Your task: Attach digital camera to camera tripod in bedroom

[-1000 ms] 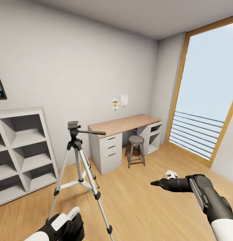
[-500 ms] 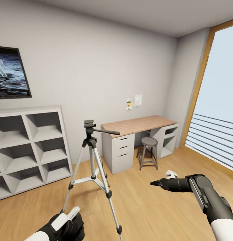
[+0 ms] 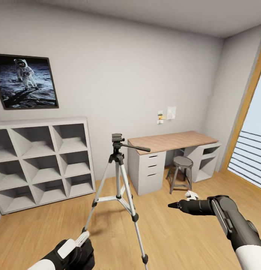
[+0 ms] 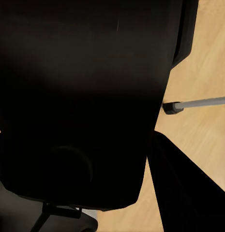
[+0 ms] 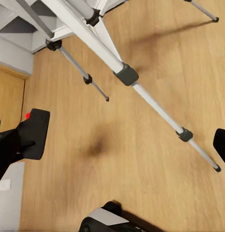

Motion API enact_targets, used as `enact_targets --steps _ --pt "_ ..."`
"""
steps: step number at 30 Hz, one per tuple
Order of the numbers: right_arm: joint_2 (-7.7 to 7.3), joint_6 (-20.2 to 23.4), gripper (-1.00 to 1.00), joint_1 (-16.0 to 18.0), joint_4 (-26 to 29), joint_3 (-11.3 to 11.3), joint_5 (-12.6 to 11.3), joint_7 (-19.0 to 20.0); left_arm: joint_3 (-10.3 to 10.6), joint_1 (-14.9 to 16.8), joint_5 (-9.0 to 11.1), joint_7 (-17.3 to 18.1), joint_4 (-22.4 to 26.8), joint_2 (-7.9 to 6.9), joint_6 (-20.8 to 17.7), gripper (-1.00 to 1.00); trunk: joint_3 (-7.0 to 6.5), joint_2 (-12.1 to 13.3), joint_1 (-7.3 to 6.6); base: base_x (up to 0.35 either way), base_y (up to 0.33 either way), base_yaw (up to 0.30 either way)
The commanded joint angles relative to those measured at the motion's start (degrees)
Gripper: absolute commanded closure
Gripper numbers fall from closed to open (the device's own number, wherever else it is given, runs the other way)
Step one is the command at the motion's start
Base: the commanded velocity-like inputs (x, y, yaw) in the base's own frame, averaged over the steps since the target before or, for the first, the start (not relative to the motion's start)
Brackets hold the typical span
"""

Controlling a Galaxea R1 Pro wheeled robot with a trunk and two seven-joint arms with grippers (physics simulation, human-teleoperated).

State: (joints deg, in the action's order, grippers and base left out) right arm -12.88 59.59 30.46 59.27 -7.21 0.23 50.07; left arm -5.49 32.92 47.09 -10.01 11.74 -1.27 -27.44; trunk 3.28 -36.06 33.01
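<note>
The camera tripod (image 3: pixel 118 165) stands on the wood floor in the middle of the bedroom, its black pan head and long handle level with the desk top. Its silver legs (image 5: pixel 126 73) cross the right wrist view, and one foot (image 4: pixel 199 102) shows in the left wrist view. My left gripper (image 3: pixel 76 249) is low at the near left, shut on the digital camera (image 4: pixel 78 96), whose black body with a red button (image 5: pixel 34 133) sits left of the tripod legs. My right gripper (image 3: pixel 174 205) is open, right of the tripod and pointing towards it.
Grey cube shelving (image 3: pixel 44 161) lines the wall at the left under an astronaut picture (image 3: pixel 27 82). A wood-topped desk (image 3: pixel 171 140) with white drawers and a round grey stool (image 3: pixel 181 167) stand behind the tripod. A tall window (image 3: pixel 254 150) is at the right.
The view has swung left: the astronaut picture and more shelving have come in, and the window has slid to the edge. Both arms hold the same pose.
</note>
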Motion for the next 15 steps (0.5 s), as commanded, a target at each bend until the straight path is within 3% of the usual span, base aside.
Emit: enact_targets --steps 1,15 --pt "0.02 0.4 -1.0 0.0 0.1 -0.1 0.0 0.2 -0.5 0.0 0.2 -0.4 0.1 0.04 -0.3 1.0 0.11 -0.1 0.02 0.0 0.0 0.274" --pt "-0.04 0.4 -1.0 0.0 0.1 -0.1 0.0 0.3 -0.4 0.0 0.0 -0.4 0.2 0.04 -0.3 1.0 0.11 -0.1 0.02 0.0 0.0 0.274"
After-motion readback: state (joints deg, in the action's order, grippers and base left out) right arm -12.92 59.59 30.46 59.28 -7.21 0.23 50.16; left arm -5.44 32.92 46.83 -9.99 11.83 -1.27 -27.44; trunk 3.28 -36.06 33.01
